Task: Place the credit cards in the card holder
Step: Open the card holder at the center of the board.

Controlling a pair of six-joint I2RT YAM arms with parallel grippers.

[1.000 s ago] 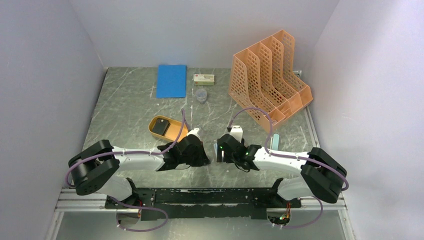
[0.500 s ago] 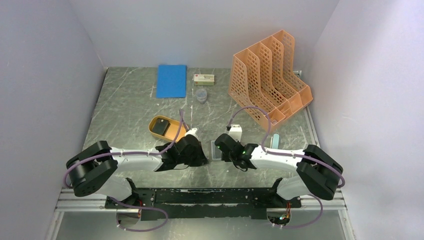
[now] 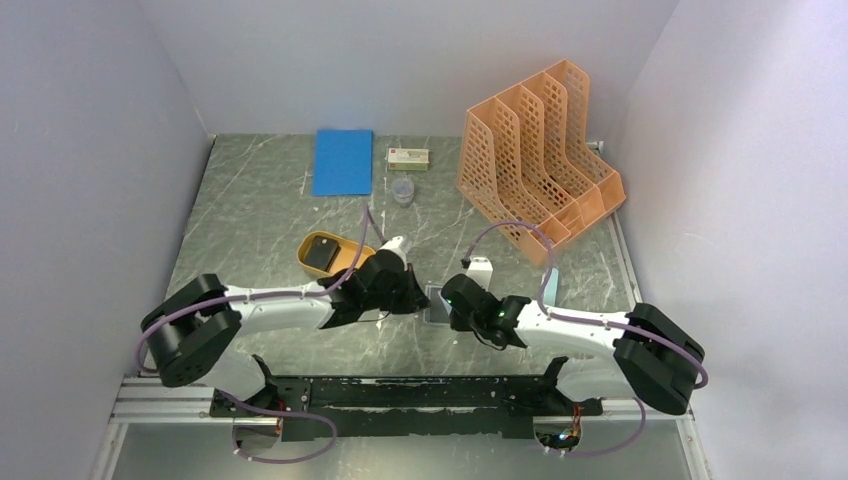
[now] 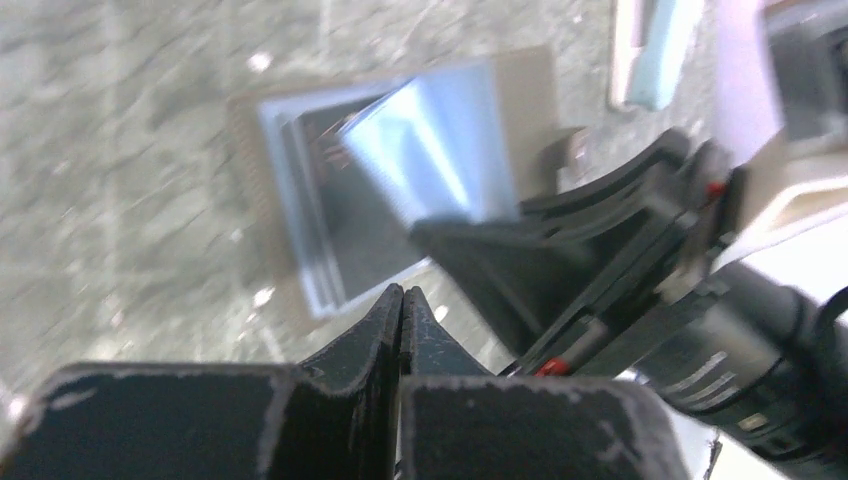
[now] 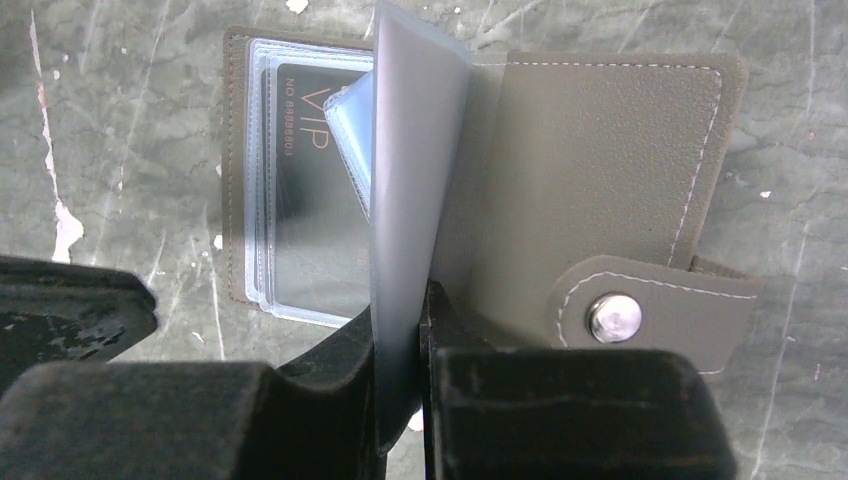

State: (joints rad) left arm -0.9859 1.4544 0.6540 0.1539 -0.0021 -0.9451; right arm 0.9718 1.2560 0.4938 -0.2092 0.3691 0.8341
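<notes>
The card holder [image 5: 600, 150] lies open on the table, grey-brown with a snap flap, and shows between the arms [image 3: 436, 303] in the top view. Its clear sleeves hold a dark credit card [image 5: 305, 215] marked VIP. My right gripper [image 5: 402, 310] is shut on one clear sleeve page [image 5: 410, 180], which stands up on edge. My left gripper [image 4: 402, 295] is shut with nothing in it, just left of the holder [image 4: 300, 220], its tips over the table. Another black credit card [image 3: 321, 252] lies in the orange oval tray [image 3: 350, 262].
An orange perforated file rack [image 3: 535, 150] stands at the back right. A blue notebook [image 3: 342, 161], a small box [image 3: 408, 156] and a small clear cup [image 3: 402, 190] are at the back. Grey walls close in both sides.
My right jaws have closed onto the sleeve page. The left arm has swung away from me and right, up to the holder. The holder now lies open between both grippers.
</notes>
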